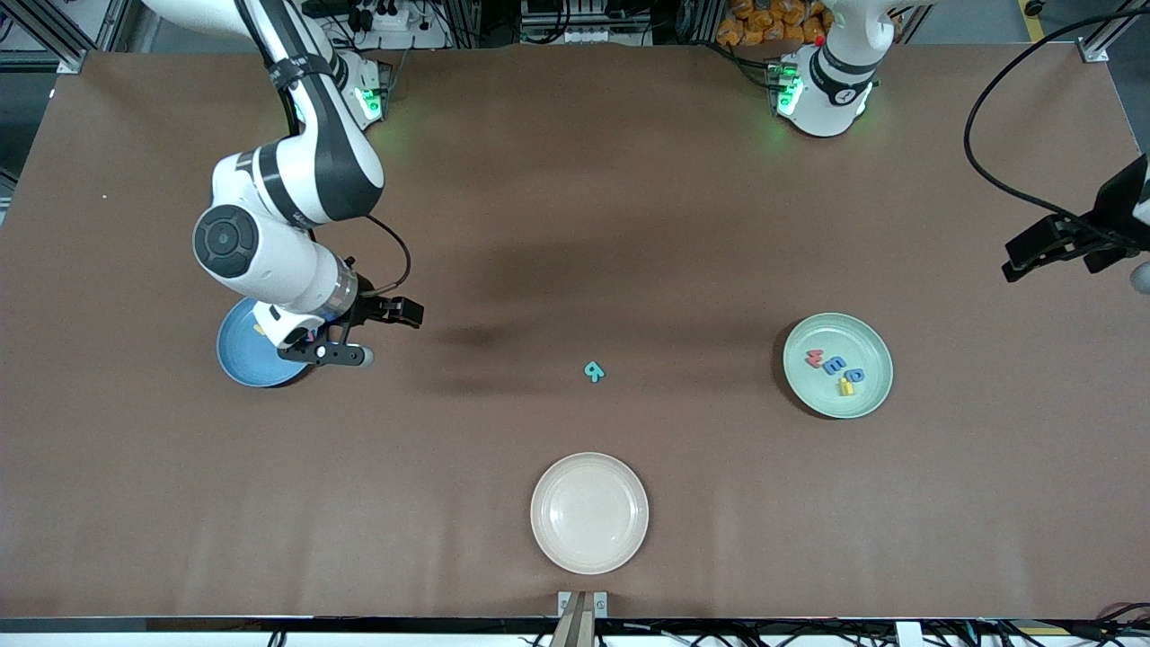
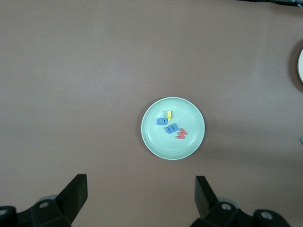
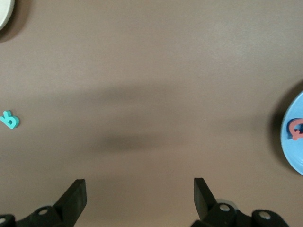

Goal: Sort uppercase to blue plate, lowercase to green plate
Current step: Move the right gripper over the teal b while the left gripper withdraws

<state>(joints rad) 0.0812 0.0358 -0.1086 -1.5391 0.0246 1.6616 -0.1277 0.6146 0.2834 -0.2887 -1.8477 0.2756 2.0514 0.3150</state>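
Note:
The blue plate (image 1: 241,368) lies at the right arm's end of the table, half hidden under that arm. A red Q (image 3: 297,128) lies in it. My right gripper (image 3: 140,185) hangs open and empty over bare table just beside the plate's rim (image 3: 289,156). A teal uppercase letter (image 1: 594,370) lies alone mid-table. The green plate (image 1: 876,395) holds the lowercase letters: red m (image 1: 816,358), blue m (image 1: 835,366), blue rounded letter (image 1: 856,376) and yellow h (image 1: 845,387). My left gripper (image 2: 141,183) waits high up, open and empty, looking down on that green plate (image 2: 154,144).
A cream plate (image 1: 589,512) with nothing in it sits near the table's front edge, nearer to the front camera than the teal letter. A black cable loops above the table at the left arm's end.

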